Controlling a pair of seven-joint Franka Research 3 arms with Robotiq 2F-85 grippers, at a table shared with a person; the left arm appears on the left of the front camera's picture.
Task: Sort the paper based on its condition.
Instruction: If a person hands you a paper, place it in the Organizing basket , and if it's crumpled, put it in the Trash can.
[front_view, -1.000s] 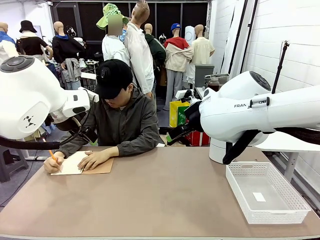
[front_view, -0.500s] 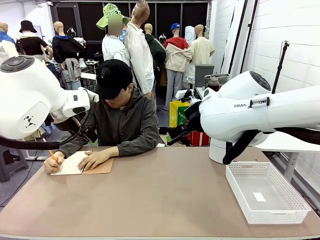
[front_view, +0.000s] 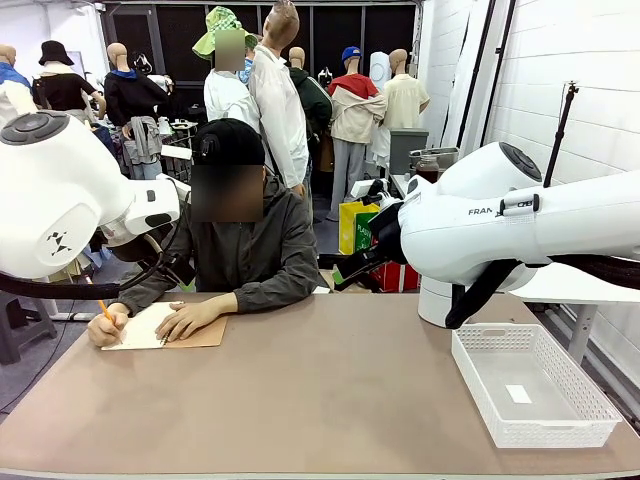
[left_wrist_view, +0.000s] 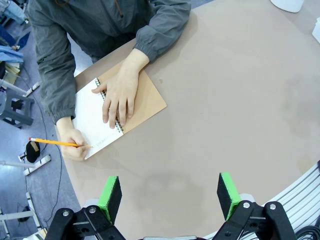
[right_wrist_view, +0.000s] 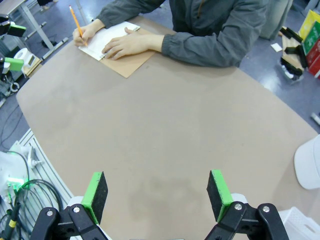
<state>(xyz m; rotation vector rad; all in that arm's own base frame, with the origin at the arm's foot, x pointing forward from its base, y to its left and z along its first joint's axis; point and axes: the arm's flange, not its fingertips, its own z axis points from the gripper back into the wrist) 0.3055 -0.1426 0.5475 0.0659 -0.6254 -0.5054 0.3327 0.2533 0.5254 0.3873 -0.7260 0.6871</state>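
With left hand (left_wrist_view: 169, 195) and right hand (right_wrist_view: 156, 194) spread above the worktop (left_wrist_view: 225, 100), waiting seemed wisest while the person (front_view: 250, 250) apparently filled the notebook (left_wrist_view: 90, 111).

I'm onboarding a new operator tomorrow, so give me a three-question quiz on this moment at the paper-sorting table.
1. True or false: the right gripper is holding a sheet of paper.
2. Multiple choice: the person's hand with the pencil is writing on A) a loose sheet, B) the spiral notebook, C) a crumpled wad.
3. Short answer: on which side of the table, by the robot's own sides, does the white basket stand?

Key
1. False: its jaws stand open above the table.
2. B.
3. The robot's right.
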